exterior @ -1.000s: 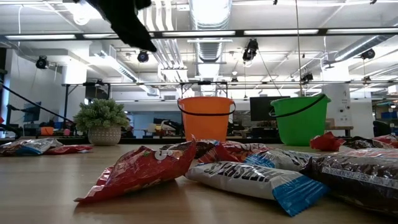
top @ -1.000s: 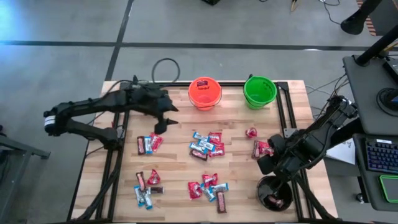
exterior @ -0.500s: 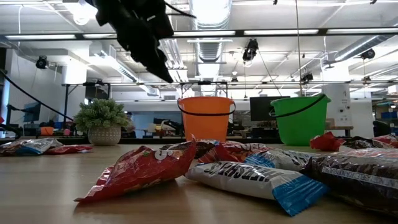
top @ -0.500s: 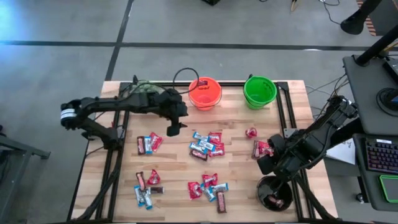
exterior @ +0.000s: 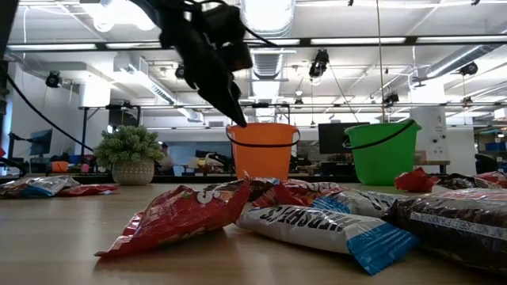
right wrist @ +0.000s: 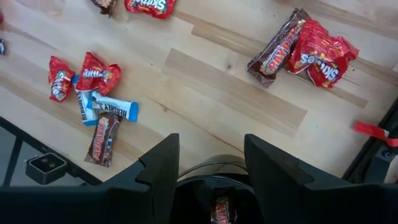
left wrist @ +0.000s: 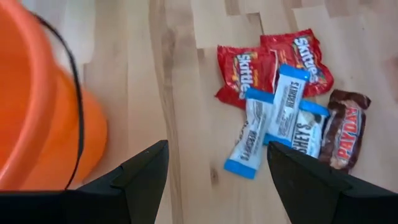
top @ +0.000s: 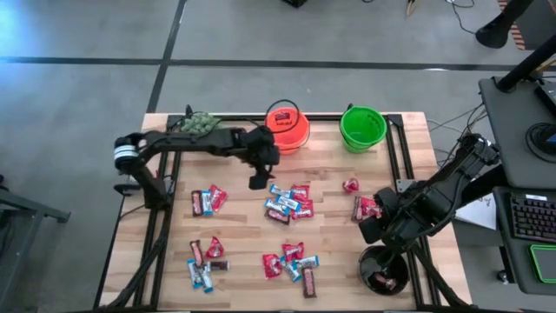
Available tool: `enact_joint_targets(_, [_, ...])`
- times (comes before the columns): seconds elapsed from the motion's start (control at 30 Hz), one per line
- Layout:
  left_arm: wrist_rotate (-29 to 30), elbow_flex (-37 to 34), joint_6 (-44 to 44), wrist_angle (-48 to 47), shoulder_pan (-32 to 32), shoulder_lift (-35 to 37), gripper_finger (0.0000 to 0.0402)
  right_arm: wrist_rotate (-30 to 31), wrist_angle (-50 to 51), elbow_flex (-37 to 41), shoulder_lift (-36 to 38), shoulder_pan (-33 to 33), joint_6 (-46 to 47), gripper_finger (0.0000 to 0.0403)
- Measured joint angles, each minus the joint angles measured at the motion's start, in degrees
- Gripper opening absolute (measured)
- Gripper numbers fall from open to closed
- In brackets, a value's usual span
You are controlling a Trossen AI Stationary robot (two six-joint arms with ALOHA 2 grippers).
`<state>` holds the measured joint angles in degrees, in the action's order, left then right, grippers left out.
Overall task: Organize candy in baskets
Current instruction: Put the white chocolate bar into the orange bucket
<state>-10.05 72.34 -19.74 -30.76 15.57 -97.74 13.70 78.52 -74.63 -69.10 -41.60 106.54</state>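
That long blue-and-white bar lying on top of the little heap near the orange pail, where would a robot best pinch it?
Probably across the middle of the long blue-and-white wrapped bar, straight down from above. It lies flat atop the heap, narrow enough for the open left tool, with its long edges exposed. The red packets crowd one end, so mid-length looks clearest.

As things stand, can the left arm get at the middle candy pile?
Probably yes. The left gripper hangs open beside the orange pail, just off the pile. Its wrist view shows the candies lying flat on bare wood with nothing between. The right gripper waits over the black bowl.
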Motion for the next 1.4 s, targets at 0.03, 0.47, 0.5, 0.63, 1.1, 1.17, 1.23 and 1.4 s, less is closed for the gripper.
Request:
enact_joint_targets(0.03, [-0.1,1.7,-0.7,-1.8,0.0,-1.3,0.0255,0.0,0.0,0.0,0.0,0.0,0.1,0.0171])
enact_joint_targets(0.47, [-6.0,11.0,-3.5,-14.6,0.0,-11.4,0.0255,0.0,0.0,0.0,0.0,0.0,-1.2,0.0171])
enact_joint_targets(0.5, [-6.0,11.0,-3.4,-14.7,0.0,-11.5,0.0255,0.0,0.0,0.0,0.0,0.0,-1.4,0.0171])
enact_joint_targets(0.63, [-6.0,10.9,-3.3,-14.7,-0.1,-11.5,0.0255,0.0,0.3,0.0,0.0,0.0,-1.7,0.0171])
enact_joint_targets(1.1, [-6.0,10.8,-5.7,-13.4,-2.5,-12.6,0.0255,0.0,0.6,0.0,0.0,0.0,-1.6,0.0171])
enact_joint_targets(1.17, [-6.0,10.8,-5.6,-13.2,-2.6,-12.8,0.0255,0.0,0.5,0.0,0.0,0.0,-1.6,0.0171])
enact_joint_targets(1.23, [-6.0,10.8,-5.5,-13.2,-2.6,-13.2,0.0255,0.0,0.5,0.0,0.0,0.0,-1.6,0.0171])
enact_joint_targets(1.4, [-6.0,10.8,-4.9,-11.4,-2.6,-13.6,0.0255,0.0,0.5,0.0,0.0,0.0,-1.6,0.0171])
